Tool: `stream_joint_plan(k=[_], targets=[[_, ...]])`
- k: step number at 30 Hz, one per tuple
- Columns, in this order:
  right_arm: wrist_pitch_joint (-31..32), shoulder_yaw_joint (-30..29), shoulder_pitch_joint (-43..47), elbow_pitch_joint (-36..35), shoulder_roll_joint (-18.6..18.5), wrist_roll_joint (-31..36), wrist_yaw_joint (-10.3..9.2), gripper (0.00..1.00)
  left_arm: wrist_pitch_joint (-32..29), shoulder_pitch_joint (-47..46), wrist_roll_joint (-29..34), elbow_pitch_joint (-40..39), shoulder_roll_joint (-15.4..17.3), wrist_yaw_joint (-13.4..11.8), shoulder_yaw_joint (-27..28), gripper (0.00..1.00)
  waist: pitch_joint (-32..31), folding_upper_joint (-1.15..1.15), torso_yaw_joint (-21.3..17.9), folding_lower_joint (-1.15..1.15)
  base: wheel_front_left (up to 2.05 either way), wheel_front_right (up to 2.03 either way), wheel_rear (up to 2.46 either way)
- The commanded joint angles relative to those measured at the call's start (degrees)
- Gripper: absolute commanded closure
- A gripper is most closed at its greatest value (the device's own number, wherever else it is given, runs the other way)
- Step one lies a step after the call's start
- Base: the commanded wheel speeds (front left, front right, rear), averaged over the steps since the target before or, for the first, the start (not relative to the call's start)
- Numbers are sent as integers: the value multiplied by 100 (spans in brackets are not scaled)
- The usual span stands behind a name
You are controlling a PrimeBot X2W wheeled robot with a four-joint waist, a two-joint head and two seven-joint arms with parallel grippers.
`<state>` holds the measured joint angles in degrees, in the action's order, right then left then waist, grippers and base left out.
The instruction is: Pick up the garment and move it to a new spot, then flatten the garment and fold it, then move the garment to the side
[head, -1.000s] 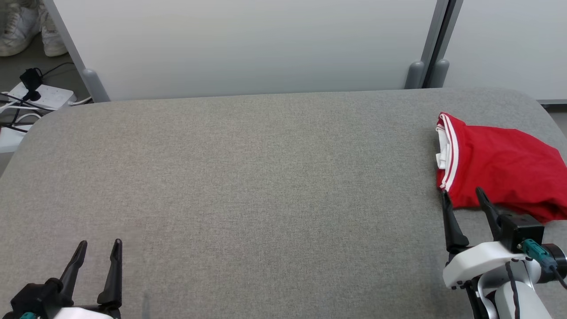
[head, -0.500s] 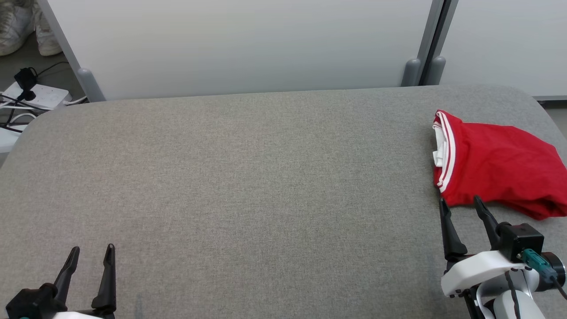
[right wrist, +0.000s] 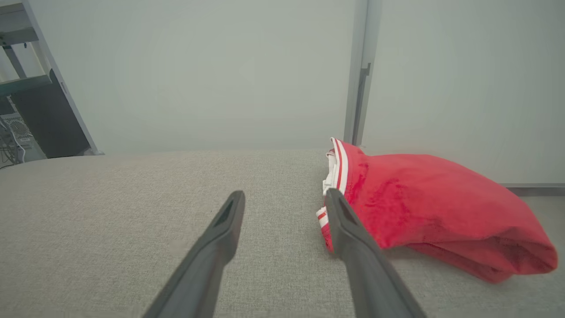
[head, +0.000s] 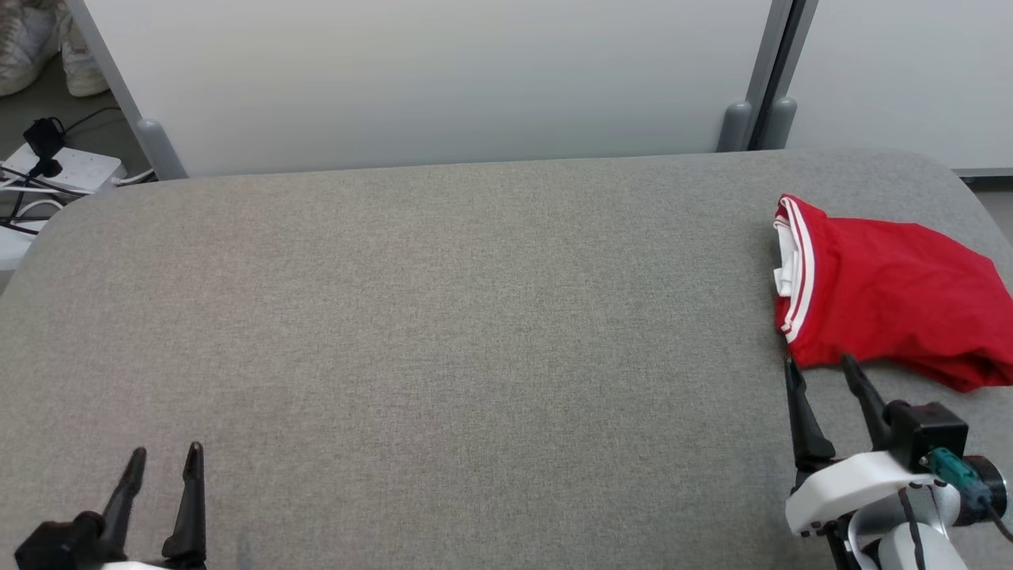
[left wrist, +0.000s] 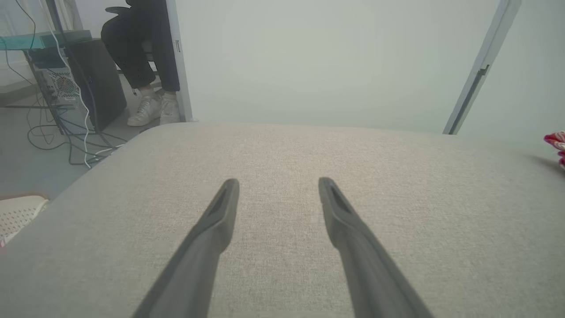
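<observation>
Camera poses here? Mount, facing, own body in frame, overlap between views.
Head view: on the head, facing forward and down at the table; left gripper lower left, right gripper lower right, both open.
Left wrist view: on the left wrist, facing along its two fingers over the table toward a white partition.
Right wrist view: on the right wrist, facing along its fingers at the red garment.
Shared: head and right wrist views both show the garment.

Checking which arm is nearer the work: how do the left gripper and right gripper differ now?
The right gripper sits by the near edge of the red garment; the left gripper sits far off, over bare grey table. The right shows its white wrist; the left shows mostly fingers. Both are open, holding nothing.
</observation>
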<state>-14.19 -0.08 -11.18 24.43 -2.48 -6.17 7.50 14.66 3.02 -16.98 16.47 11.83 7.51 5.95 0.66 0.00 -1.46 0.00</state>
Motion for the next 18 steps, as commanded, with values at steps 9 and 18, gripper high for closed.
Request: stream_joint_plan(k=[9, 18], targets=[[128, -23, 148, 220, 67, -362, 0, 100, -108, 40, -327, 247, -222, 0, -15, 100, -10, 0, 7, 10, 0, 0, 0], [238, -43, 191, 117, 59, -919, 0, 100, -236, -15, -808, 206, -266, 0, -17, 100, -6, 0, 16, 0, 0, 0, 0]])
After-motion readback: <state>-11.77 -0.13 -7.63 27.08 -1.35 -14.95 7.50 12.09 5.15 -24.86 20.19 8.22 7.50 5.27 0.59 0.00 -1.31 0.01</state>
